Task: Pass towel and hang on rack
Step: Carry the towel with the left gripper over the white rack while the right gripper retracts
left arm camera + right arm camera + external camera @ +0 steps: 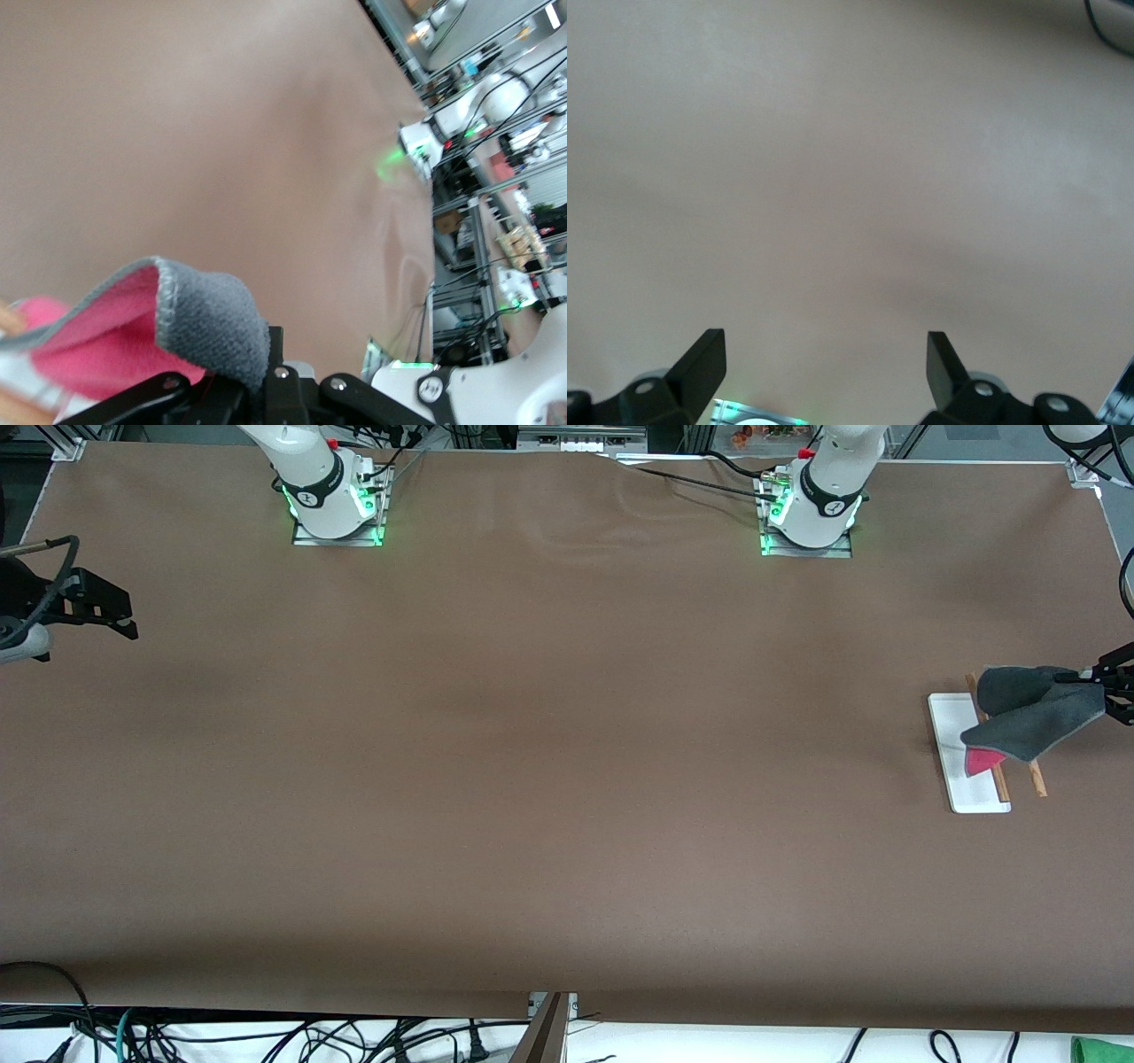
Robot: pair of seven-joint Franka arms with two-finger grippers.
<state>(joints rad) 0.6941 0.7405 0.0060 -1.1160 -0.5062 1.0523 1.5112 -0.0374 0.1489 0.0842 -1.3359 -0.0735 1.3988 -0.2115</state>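
The towel (1032,708) is dark grey with a pink-red corner hanging down. It drapes over the rack's two wooden rods (1036,778), above the white base (952,735), at the left arm's end of the table. My left gripper (1103,682) is shut on the towel's edge, beside the rack. In the left wrist view the grey fold (208,314) runs into my left gripper (261,372), with the pink side beside it. My right gripper (124,624) is open and empty over the right arm's end of the table; the right wrist view shows the right gripper (826,354) over bare cloth.
A brown cloth (549,762) covers the table. The arm bases (337,496) (811,509) stand along the edge farthest from the front camera. Cables (266,1036) and a green cloth scrap (1101,1049) lie past the table's nearest edge.
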